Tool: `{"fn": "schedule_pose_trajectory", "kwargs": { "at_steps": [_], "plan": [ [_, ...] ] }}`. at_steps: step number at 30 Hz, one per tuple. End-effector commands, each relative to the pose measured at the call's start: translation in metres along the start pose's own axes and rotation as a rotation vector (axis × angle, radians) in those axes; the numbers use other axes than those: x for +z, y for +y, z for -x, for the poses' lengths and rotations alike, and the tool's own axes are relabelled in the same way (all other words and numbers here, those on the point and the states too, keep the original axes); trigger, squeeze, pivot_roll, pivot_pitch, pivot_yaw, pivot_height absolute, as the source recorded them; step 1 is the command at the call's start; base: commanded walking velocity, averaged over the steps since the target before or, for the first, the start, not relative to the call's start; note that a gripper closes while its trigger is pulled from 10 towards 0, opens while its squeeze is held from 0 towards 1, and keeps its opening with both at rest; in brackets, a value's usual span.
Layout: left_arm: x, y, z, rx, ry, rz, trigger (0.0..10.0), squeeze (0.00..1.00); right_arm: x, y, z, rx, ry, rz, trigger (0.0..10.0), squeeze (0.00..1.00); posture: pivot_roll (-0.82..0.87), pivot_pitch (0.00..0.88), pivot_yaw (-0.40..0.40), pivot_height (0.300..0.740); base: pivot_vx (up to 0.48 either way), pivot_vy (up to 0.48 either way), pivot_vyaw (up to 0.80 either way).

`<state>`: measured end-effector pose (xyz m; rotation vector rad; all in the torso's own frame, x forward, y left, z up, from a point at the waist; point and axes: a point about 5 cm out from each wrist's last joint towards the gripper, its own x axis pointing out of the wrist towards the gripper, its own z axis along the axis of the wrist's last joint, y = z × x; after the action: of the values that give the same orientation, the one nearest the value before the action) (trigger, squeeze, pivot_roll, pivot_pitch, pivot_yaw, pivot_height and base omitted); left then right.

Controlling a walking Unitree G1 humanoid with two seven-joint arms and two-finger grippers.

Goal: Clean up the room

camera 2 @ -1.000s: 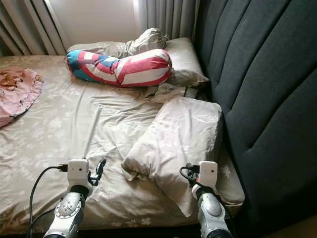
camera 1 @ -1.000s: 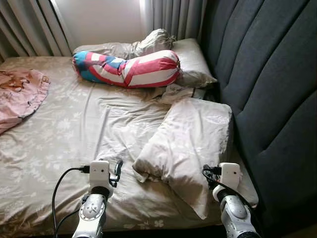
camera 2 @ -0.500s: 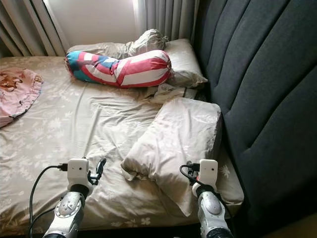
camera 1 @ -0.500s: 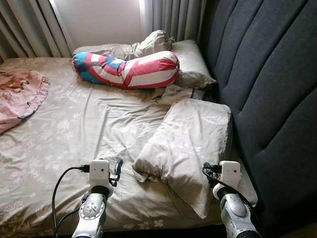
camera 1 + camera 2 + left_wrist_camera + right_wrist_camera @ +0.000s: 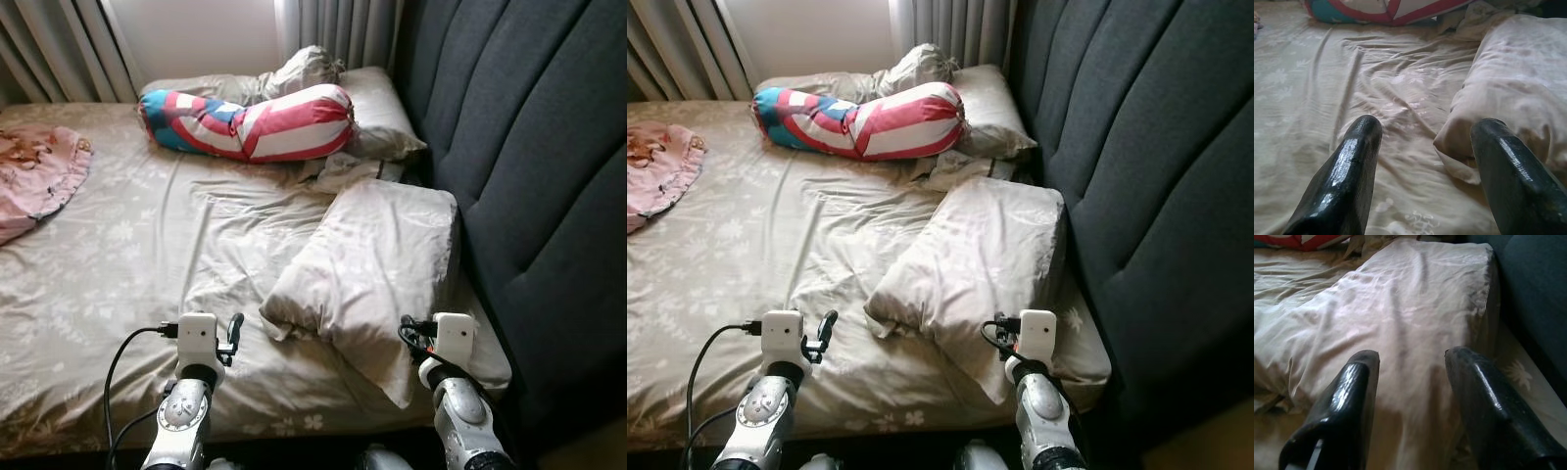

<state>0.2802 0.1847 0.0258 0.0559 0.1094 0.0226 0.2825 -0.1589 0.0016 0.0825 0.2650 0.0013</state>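
Note:
A rumpled beige pillow [image 5: 377,264] lies askew on the bed's right side, against the dark headboard [image 5: 534,157]. My left gripper [image 5: 1422,129] hovers open over the sheet [image 5: 147,255], just left of the pillow's near corner [image 5: 1459,147]. Over the pillow's near end [image 5: 1400,308], my right gripper [image 5: 1410,355] is open, with nothing between its fingers. A red, white and blue striped bolster [image 5: 250,122] lies across the far end, with another beige pillow [image 5: 380,110] and bunched bedding [image 5: 304,70] behind it. A pink cloth [image 5: 34,176] lies at the left edge.
Grey curtains [image 5: 59,44] hang behind the bed. The padded headboard runs along the whole right side. The bed's near edge [image 5: 294,431] is just below my arms, with dark floor beneath. A crumpled cloth [image 5: 348,168] sits between the two pillows.
The whole picture has shifted as the camera moved, so the bed's near edge now shows higher in view. Both arms have moved slightly lower and sideways and nothing on the bed has moved.

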Motion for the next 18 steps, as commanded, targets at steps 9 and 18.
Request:
{"fn": "schedule_pose_trajectory", "kwargs": {
  "at_steps": [9,18],
  "plan": [
    [0.0015,-0.0025,-0.0028,-0.016,0.009,0.011,10.0,0.00,0.0020,0.0009,-0.0010,0.011,-0.008,-0.006,10.0,0.00,-0.14,0.017,-0.041,0.652,0.000,0.000,0.00],
    [0.0017,-0.0037,-0.0033,-0.024,0.012,0.015,10.0,0.00,-0.0008,-0.0008,-0.0006,0.015,0.014,-0.008,10.0,0.00,-0.14,0.017,-0.041,0.652,0.000,0.000,0.00]
  ]
}}
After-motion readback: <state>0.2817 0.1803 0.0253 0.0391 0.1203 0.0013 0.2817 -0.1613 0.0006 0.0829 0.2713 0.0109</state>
